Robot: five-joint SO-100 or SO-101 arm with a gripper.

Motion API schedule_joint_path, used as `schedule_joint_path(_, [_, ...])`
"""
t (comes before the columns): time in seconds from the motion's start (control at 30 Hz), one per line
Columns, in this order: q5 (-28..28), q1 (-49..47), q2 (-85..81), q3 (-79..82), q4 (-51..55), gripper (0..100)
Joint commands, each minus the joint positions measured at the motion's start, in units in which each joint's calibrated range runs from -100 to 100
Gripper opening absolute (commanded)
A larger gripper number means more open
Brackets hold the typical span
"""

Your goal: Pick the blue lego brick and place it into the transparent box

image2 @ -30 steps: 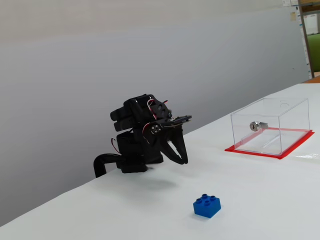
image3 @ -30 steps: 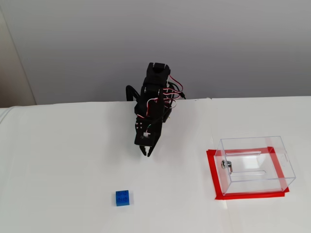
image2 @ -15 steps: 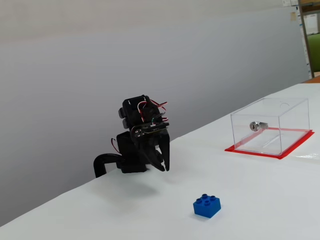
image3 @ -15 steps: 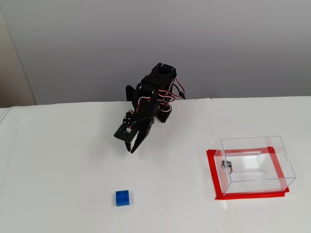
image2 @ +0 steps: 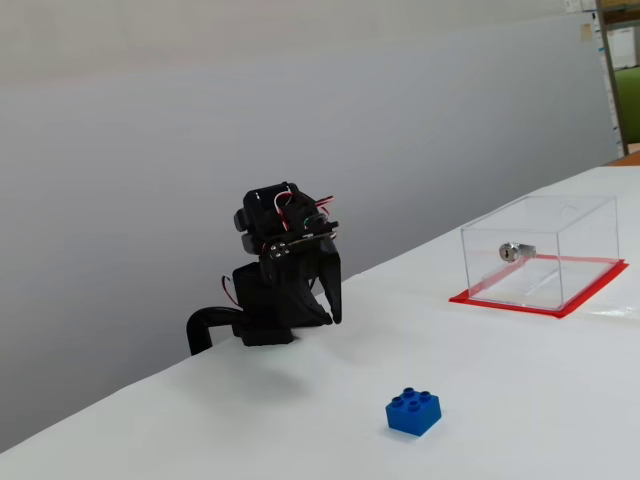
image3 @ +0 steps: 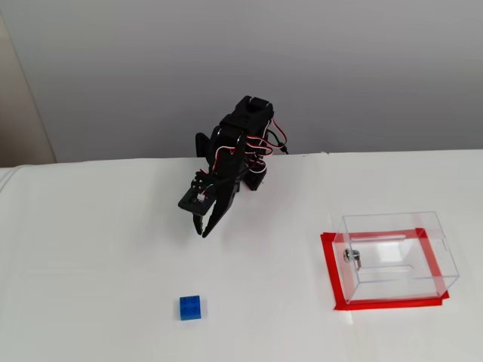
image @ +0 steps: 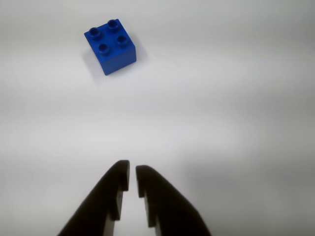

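at the top of the wrist view, toward eleven o'clock, the blue lego brick (image: 110,45) sits studs-up on the white table (image: 236,98), turned a little so one corner faces down the frame. from six o'clock in that view the gripper (image: 132,173) reaches in, its two dark fingers nearly together with only a thin slit between the tips, and nothing is held in them. the brick lies well apart from the fingertips, with bare tabletop between.

in a fixed view from the side, the gripper (image2: 332,318) hangs point-down off the folded black arm (image2: 275,270), above the table, and the brick (image2: 413,412) rests toward five o'clock of it, near the front edge of the frame. the transparent box (image2: 545,250) stands at three o'clock on its red base, the silver lock showing on its near wall.

in a fixed view from above, the brick (image3: 190,308) lies at six o'clock of the gripper (image3: 202,231), and the box (image3: 396,256) sits far off toward four o'clock, empty of the brick.
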Motion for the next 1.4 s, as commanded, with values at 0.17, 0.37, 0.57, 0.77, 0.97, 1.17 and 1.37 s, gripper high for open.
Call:
schedule_joint_path(0.17, [0.22, -1.5, 23.01, -17.69, -1.76, 1])
schedule_joint_path(0.37, [0.27, -1.5, 34.81, -29.8, -1.76, 1])
schedule_joint_path(0.57, [0.32, -0.83, 45.25, -39.39, -1.76, 1])
schedule_joint_path(0.77, [0.32, 0.65, 54.24, -47.25, -1.76, 2])
schedule_joint_path(0.97, [0.74, 1.98, 63.83, -56.11, -2.98, 2])
schedule_joint_path(1.17, [10.76, 2.12, 74.01, -65.79, -3.59, 2])
schedule_joint_path(1.37, [14.2, 2.05, 80.88, -69.5, -3.15, 2])
